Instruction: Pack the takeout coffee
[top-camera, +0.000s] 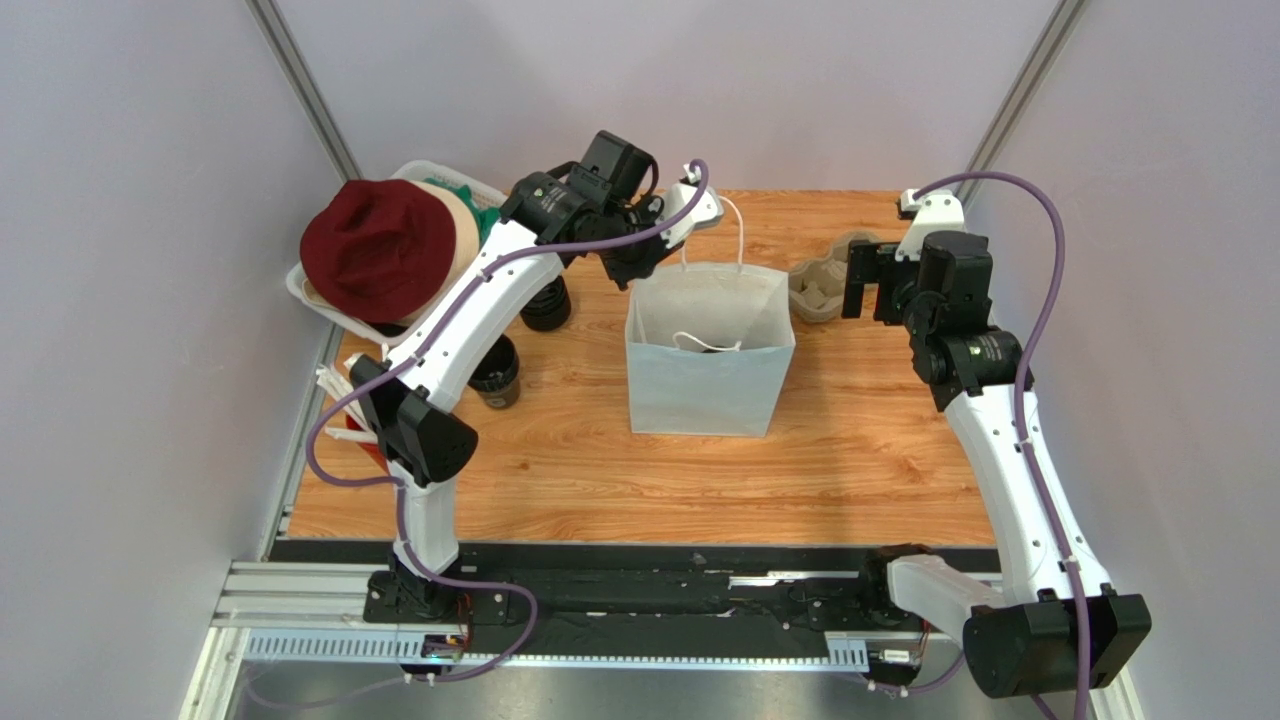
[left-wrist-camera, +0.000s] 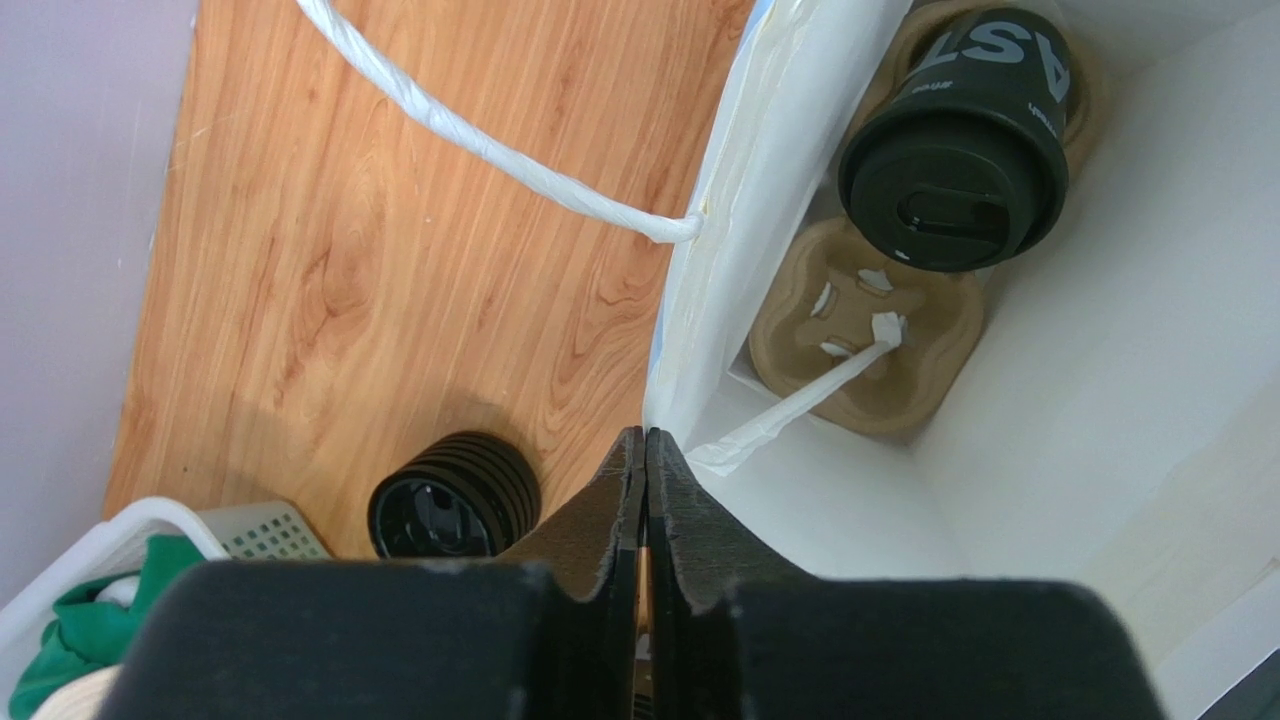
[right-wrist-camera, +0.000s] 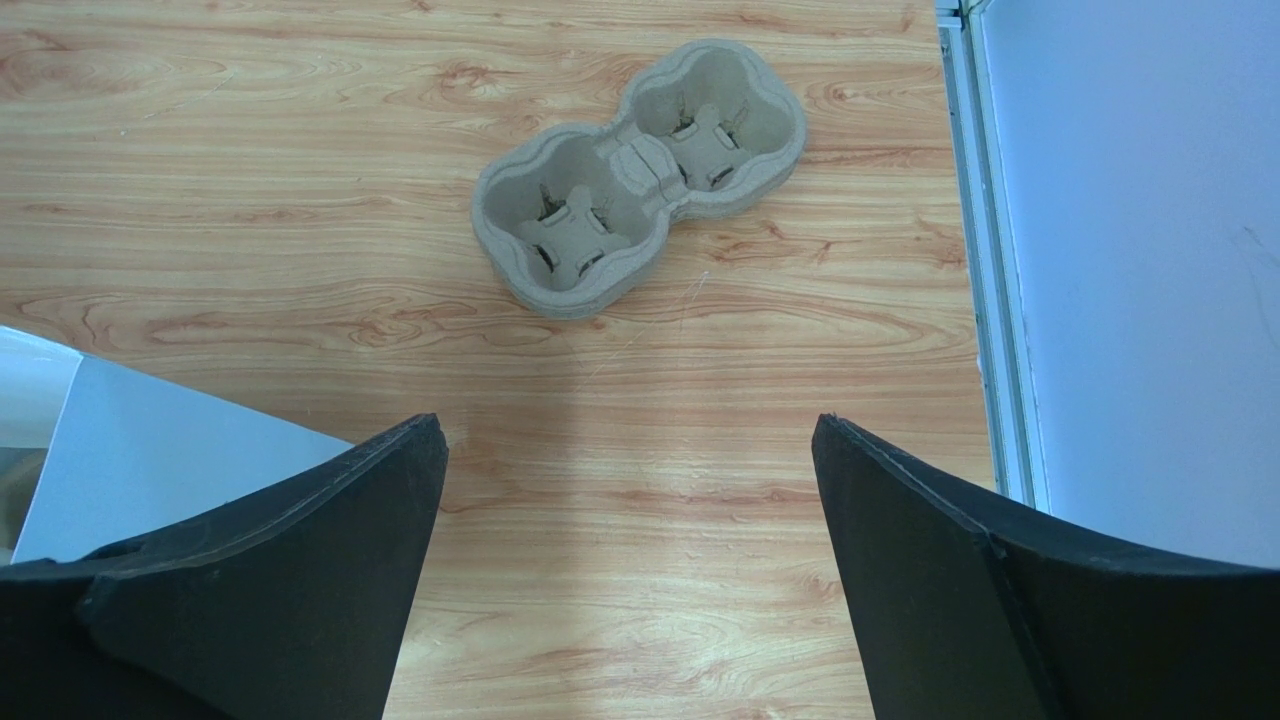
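The pale-blue paper bag (top-camera: 706, 368) stands open mid-table. Inside it, in the left wrist view, a black lidded coffee cup (left-wrist-camera: 954, 165) sits in a brown pulp tray (left-wrist-camera: 902, 353). My left gripper (left-wrist-camera: 646, 438) is shut, its tips pinching the bag's back-left rim (left-wrist-camera: 694, 300). On the table left of the bag stands a small dark cup, with a ribbed black cup (top-camera: 544, 305) (left-wrist-camera: 451, 510) behind it. My right gripper (right-wrist-camera: 631, 435) hangs open and holds nothing, right of the bag and short of a second pulp tray (right-wrist-camera: 639, 173).
A white basket (top-camera: 323, 300) holding a red hat (top-camera: 376, 248) and green cloth sits at the back left. One of the bag's white handles (left-wrist-camera: 481, 143) stands up; the other lies slack inside the bag. A metal rail (right-wrist-camera: 984, 270) marks the table's right edge.
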